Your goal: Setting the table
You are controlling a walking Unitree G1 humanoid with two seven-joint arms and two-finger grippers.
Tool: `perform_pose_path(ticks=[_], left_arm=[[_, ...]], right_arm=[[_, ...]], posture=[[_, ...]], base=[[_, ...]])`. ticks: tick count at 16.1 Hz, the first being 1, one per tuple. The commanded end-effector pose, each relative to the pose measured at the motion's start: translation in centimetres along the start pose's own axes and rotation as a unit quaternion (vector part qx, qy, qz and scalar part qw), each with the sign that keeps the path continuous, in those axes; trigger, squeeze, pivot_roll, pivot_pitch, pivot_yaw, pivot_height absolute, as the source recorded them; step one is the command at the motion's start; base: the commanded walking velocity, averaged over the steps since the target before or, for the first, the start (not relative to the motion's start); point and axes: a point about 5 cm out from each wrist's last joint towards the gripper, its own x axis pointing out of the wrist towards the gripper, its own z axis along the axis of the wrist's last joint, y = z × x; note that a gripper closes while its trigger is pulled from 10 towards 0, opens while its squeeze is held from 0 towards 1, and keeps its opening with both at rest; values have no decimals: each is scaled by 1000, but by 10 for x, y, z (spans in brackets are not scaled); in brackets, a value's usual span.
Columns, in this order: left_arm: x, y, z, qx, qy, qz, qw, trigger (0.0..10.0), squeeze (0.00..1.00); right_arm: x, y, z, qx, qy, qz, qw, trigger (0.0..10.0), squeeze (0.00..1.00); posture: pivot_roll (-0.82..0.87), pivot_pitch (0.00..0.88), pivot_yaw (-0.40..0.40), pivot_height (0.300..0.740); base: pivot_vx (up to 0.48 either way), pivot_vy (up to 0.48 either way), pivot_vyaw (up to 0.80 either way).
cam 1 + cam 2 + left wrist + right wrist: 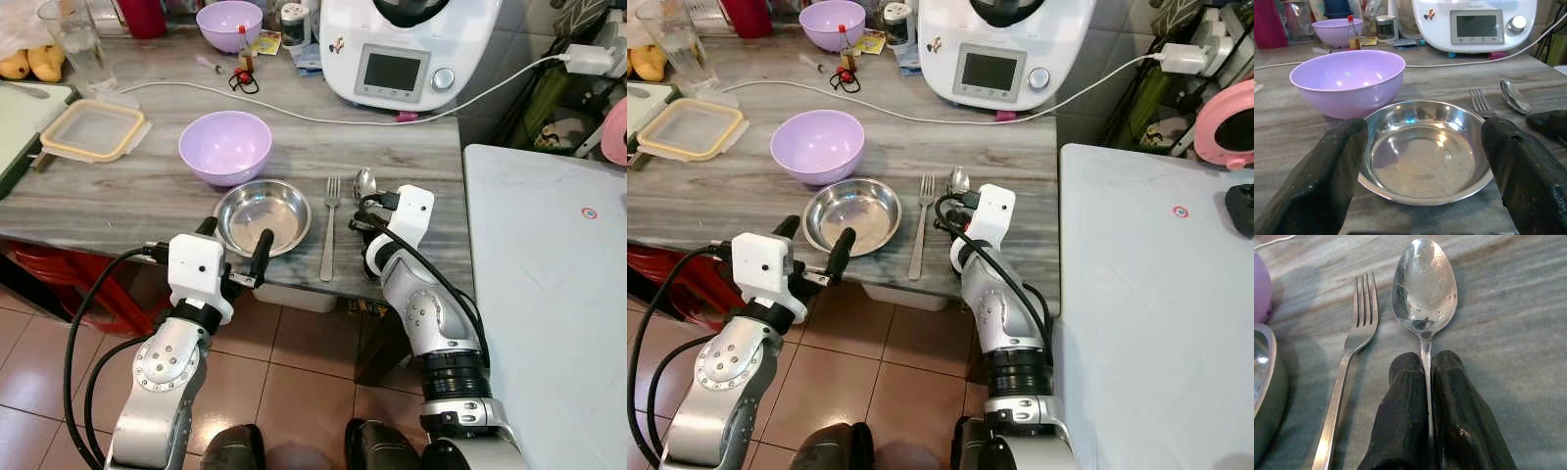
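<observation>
Right wrist view: the right gripper [1427, 396] has its two black fingers pressed together on the handle of the spoon [1424, 286], whose bowl lies face up on the grey wooden table [1508, 318], just beside the fork [1359, 328]. From the head camera, the right arm is bent at the elbow and reaches forward over the table's near edge, its white wrist housing covering most of the spoon handle, so only the spoon's bowl shows beyond it. The left gripper [238, 253] is held level at the table's near edge with its fingers [1327, 171] spread wide, one on either side of the steel plate [263, 215] without touching it. The plate sits to the left of the fork, just in front of a purple bowl [226, 146]. The fork's handle end is cut off in the right wrist view.
</observation>
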Motion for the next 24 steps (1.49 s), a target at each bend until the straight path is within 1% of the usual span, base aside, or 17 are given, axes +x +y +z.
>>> perform_pose_path(ticks=[1,4,5,9,10,11,15,20,21,22,24], left_arm=[[-1,-3,2,-1,-2,-5,1000,10000,0],[0,-3,2,-2,-2,-7,1000,10000,0],[0,-3,1,-2,-2,-8,1000,10000,0],[0,-4,1,-3,-2,-12,1000,10000,0],[1,-4,1,-3,-2,-12,1000,10000,0],[1,-4,1,-3,-2,-13,1000,10000,0],[0,-5,1,-2,-3,-12,1000,10000,0],[1,-5,1,-2,-5,-12,1000,10000,0],[1,-5,1,-2,-6,-12,1000,10000,0],[1,-5,2,-3,-7,-11,1000,10000,0],[1,-4,2,-3,-7,-10,1000,10000,0]], right_arm=[[-1,4,-17,1,40,-4,999,10000,0],[-3,6,-19,-2,52,-8,999,10000,0],[-6,3,-22,-11,58,-18,998,10000,0],[-8,0,-25,-10,64,-26,998,10000,0],[-8,0,-25,-10,62,-27,998,10000,216],[-7,1,-25,-6,60,-25,998,10000,1000],[-7,1,-20,-4,52,-26,998,10000,1000],[-8,2,-11,11,30,-24,999,10000,1000],[-9,1,-8,13,22,-24,999,10000,1000],[-15,-4,0,13,4,-27,1000,10000,1000],[-21,-10,5,-5,-12,-33,999,10000,1000]], posture=[[41,140,2,740],[40,137,2,740],[39,134,2,740],[38,128,3,740],[38,127,3,740],[38,126,3,740],[40,122,1,740],[38,119,0,740],[38,120,-1,740],[36,122,-2,740],[33,123,-1,740]], base=[[0,0,0],[0,0,0],[0,0,0],[0,0,0],[0,0,0],[0,0,0],[0,0,0],[0,0,0],[0,0,0],[0,0,0],[0,0,0]])
